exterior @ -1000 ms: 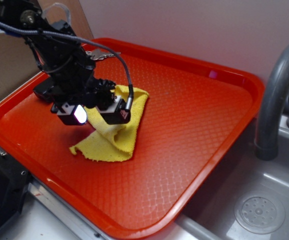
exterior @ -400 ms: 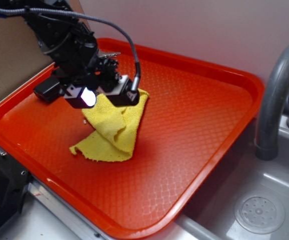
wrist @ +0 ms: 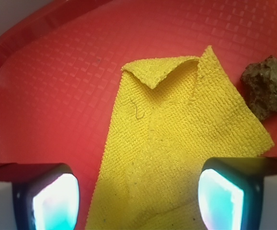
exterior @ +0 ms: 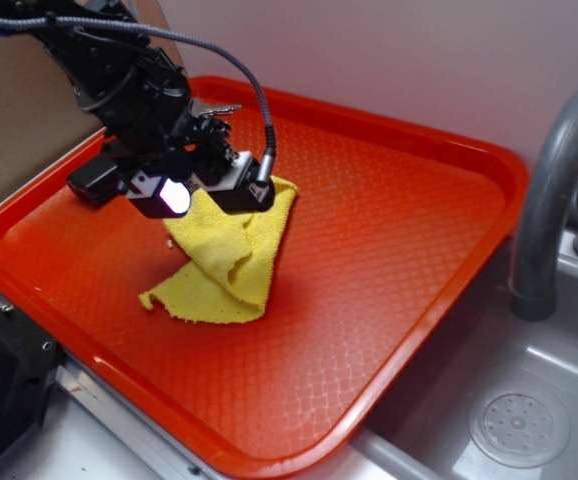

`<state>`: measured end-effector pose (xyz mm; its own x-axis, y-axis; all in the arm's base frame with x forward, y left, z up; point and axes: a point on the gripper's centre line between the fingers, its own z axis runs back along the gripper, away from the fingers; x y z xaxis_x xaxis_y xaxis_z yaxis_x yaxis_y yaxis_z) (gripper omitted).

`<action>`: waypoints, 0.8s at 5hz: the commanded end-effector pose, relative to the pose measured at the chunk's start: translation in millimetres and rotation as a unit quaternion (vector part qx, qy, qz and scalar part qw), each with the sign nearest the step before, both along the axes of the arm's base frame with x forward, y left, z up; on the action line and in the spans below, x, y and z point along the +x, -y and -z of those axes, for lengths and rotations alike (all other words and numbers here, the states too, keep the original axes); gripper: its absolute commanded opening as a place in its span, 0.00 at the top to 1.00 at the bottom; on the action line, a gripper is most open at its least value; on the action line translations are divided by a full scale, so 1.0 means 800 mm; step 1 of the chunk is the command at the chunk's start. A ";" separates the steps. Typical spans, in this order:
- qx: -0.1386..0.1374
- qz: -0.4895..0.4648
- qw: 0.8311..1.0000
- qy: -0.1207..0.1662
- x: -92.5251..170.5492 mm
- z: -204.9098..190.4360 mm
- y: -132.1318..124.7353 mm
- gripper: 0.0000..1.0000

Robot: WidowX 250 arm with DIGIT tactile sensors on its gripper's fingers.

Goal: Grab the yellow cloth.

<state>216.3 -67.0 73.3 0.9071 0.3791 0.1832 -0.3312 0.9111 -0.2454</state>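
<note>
Gripper (wrist: 138, 191) over cloth (exterior: 227, 262), jaws apart, nothing held. Cloth rumpled on tray (exterior: 399, 250). Grasp pending; next move needs descent, then closure on fold.

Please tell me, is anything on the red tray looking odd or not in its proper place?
One thing: a small brown crumbly chunk lies on the red tray beside the yellow cloth. The cloth itself is folded and rumpled, not flat. Nothing is spilled or damaged.

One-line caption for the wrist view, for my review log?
Open pincer over the yellow cloth on the red tray, a brown chunk beside the cloth.
</note>
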 end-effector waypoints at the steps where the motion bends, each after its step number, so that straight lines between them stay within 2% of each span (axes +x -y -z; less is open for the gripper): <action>1: 0.035 0.002 0.999 0.003 0.023 0.030 0.011 0.00; 2: 0.051 0.012 0.998 -0.019 0.028 0.051 0.028 0.00; 3: 0.048 -0.004 0.999 -0.018 0.025 0.053 0.033 1.00; 4: 0.050 -0.005 0.999 -0.012 0.023 0.048 0.032 1.00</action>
